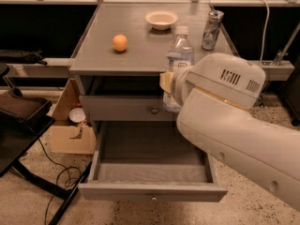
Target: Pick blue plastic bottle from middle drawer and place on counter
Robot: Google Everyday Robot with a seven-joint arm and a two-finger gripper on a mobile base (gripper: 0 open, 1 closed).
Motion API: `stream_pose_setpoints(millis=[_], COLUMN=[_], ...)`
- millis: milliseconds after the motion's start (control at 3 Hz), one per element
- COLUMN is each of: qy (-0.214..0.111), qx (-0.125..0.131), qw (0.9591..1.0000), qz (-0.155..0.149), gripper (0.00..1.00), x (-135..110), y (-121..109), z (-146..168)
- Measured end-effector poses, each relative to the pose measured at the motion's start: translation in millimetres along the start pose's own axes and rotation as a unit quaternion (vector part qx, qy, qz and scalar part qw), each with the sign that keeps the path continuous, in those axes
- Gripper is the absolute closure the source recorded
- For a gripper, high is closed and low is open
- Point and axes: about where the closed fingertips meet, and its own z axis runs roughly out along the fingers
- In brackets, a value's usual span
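Above the open middle drawer point(151, 171), the arm's point(225, 121) pincer point(170, 84), reaching leftward, grips the blue plastic bottle point(180, 55) upright.

Even overhead light is washing the counter point(140, 55) pale, while the middle drawer point(150, 172) is lying in soft shadow. I am noting mild blur throughout. My gripper point(174, 88), clasping the blue plastic bottle point(179, 55) before the counter's front edge, is catching bright light
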Motion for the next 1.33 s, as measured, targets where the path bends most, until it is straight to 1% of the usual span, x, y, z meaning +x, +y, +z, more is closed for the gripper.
stream_pose_setpoints(millis=[333,667,1000,1333], qy=[0.000,0.007,0.039,0.061], qx=[0.000,0.005,0.050,0.086], qw=[1.0000,1.0000,0.9975,0.9917], qz=[0.000,0.001,0.031,0.074], gripper=[1.00,1.00,1.00,1.00], x=[0,-2,9,30], y=[0,-4,-22,-29], z=[0,2,38,71])
